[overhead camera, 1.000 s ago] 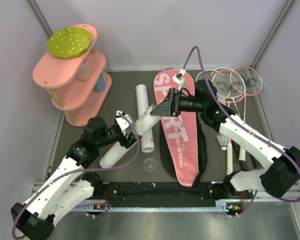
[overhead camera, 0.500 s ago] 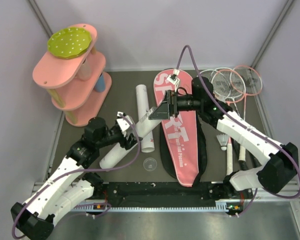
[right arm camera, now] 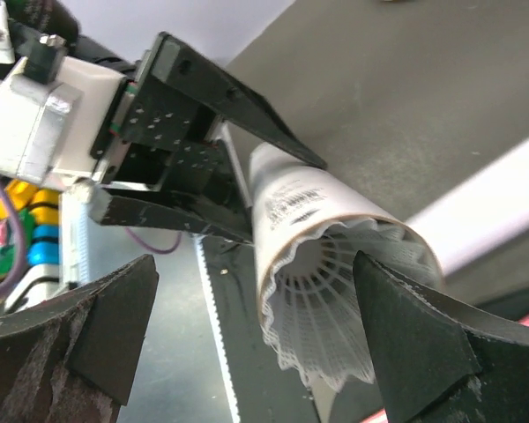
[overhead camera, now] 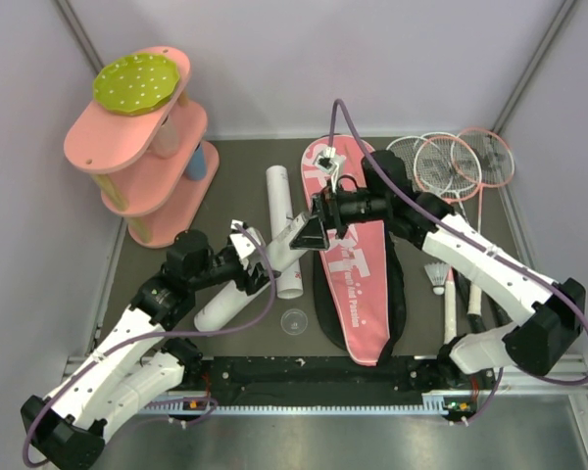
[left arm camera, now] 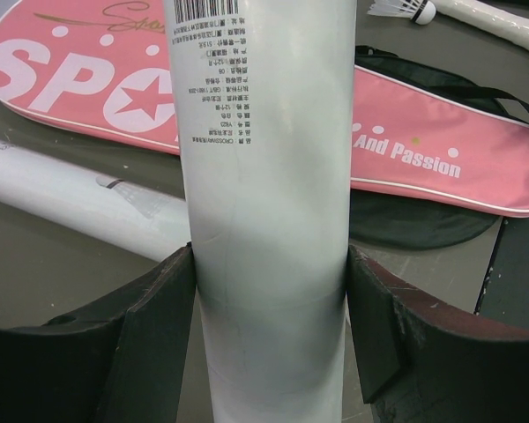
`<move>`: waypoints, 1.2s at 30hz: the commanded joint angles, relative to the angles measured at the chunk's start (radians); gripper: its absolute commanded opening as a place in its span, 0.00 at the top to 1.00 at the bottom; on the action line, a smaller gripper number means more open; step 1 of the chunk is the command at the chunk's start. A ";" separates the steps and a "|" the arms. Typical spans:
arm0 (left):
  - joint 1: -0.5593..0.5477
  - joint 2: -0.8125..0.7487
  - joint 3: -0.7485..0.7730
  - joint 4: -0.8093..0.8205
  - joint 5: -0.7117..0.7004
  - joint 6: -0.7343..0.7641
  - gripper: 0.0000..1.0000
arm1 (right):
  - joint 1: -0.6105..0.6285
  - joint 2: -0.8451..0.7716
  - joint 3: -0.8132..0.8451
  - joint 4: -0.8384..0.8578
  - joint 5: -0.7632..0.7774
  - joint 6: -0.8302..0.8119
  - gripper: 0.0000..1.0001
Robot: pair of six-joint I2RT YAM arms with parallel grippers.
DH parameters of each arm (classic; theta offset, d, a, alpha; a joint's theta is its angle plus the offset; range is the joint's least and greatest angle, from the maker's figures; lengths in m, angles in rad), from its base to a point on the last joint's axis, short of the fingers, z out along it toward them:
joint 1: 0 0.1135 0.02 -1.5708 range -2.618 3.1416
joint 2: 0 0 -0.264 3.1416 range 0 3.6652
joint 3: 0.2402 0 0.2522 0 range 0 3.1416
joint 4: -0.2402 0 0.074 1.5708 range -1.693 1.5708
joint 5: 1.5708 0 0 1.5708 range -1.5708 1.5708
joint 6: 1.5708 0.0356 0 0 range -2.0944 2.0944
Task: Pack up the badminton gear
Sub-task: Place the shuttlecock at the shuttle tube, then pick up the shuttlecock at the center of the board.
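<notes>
Left end effector (left arm camera: 269,300) is clamped on a tilted white tube (left arm camera: 263,159); at its mouth a shuttlecock (right arm camera: 322,335) pokes out (feathers first), the right end effector (right arm camera: 264,330) spread wide either side; beyond, the pink bag (overhead camera: 358,284) lies flat on the worktop (overhead camera: 235,176); rackets (overhead camera: 461,162) far right.

Turns the right gripper (overhead camera: 299,240) at the open end of the raised tube (overhead camera: 216,308), jaws spreading wider.
</notes>
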 commanded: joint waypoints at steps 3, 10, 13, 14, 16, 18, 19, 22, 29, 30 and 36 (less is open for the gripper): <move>-0.005 -0.023 0.015 0.106 -0.052 0.000 1.00 | -0.005 -0.183 -0.035 0.010 0.344 -0.060 0.07; -0.003 -0.032 0.021 0.094 -0.371 -0.018 1.00 | -0.093 -0.441 -0.351 0.203 0.521 0.129 0.05; -0.003 -0.049 0.020 0.092 -0.576 -0.041 1.00 | -0.074 -0.437 -0.432 0.141 0.509 0.098 0.08; -0.003 -0.053 0.018 0.094 -0.604 -0.044 1.00 | -0.064 -0.420 -0.443 0.111 0.510 0.086 0.09; -0.002 -0.076 0.012 0.100 -0.639 -0.041 1.00 | -0.010 -0.407 -0.491 0.064 0.556 0.078 0.11; -0.002 -0.101 0.003 0.115 -0.621 -0.033 1.00 | -0.002 -0.412 -0.519 0.022 0.724 0.130 0.11; -0.002 -0.109 0.000 0.121 -0.609 -0.033 1.00 | -0.004 -0.401 -0.516 -0.064 0.818 0.171 0.10; -0.002 -0.123 -0.005 0.133 -0.561 -0.033 1.00 | -0.066 -0.313 -0.464 -0.218 1.140 0.253 0.10; -0.003 -0.106 0.004 0.118 -0.511 -0.035 1.00 | -0.451 -0.239 -0.443 -0.344 1.216 0.437 0.05; -0.003 -0.109 0.006 0.118 -0.509 -0.036 1.00 | -0.464 -0.231 -0.439 -0.369 1.242 0.451 0.04; -0.003 -0.113 0.008 0.117 -0.495 -0.039 1.00 | -0.603 -0.104 -0.368 -0.486 1.308 0.547 0.01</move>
